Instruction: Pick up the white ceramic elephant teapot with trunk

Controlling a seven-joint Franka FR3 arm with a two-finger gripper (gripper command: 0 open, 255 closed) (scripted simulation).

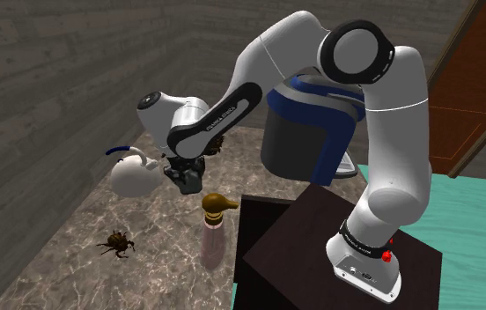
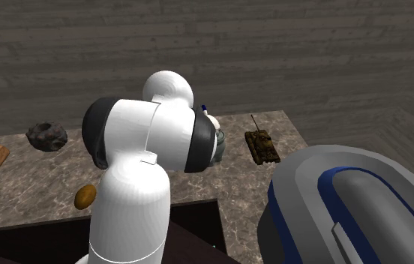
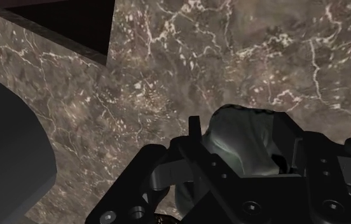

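Marbled brown worktop [image 1: 65,269]: the tool [image 3: 241,125] is around a dark grey-green object beside the white teapot [image 1: 132,179], whose body lies toward the shoulder view's left.

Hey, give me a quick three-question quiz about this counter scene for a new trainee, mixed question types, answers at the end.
1. True or false: the pink bottle has a gold cap.
2. In the shoulder view, which lies closest to the tool? A teapot, B bug, C bin.
3. Fill in: in the second exterior view, a toy ___ sits on the counter beside the arm.
Key: 1 true; 2 A; 3 tank.
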